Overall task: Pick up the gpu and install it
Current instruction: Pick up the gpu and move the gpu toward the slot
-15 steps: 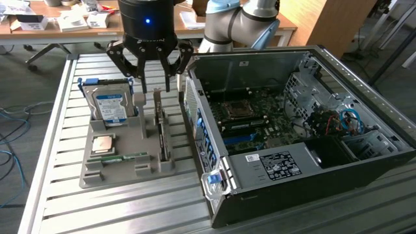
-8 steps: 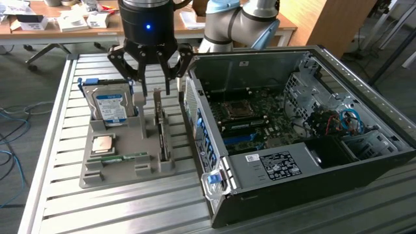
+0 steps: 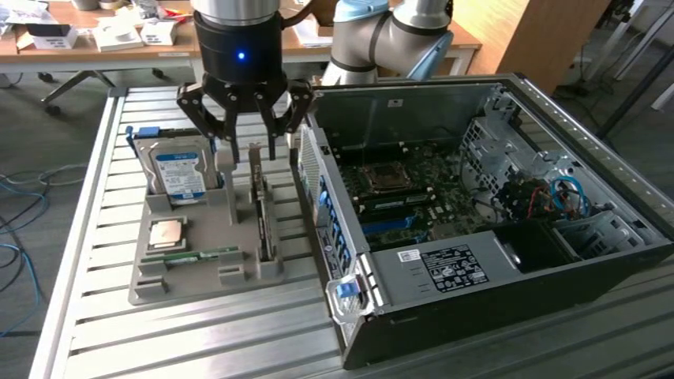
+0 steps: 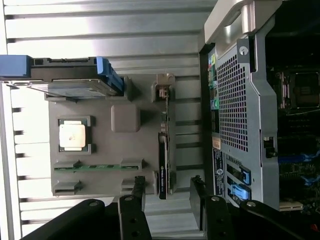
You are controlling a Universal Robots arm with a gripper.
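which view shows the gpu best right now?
Wrist view: the thin dark-edged expansion card runs full length, standing on edge in the grey holder tray. Exterior view shows the card slantwise, one end under the open jaws.

The gripper [image 3: 248, 148] is black: a glossy cylindrical body with 1 small blue light [image 3: 241, 55] glowing on its front, and jointed link fingers [image 3: 200, 114] studded with round pivot pins. Directly above the gripper sits a silver-grey wrist segment [image 3: 237, 8]. Behind the gripper, the arm [image 3: 384, 39] shows matte silver tubes and rounded grey joint housings.
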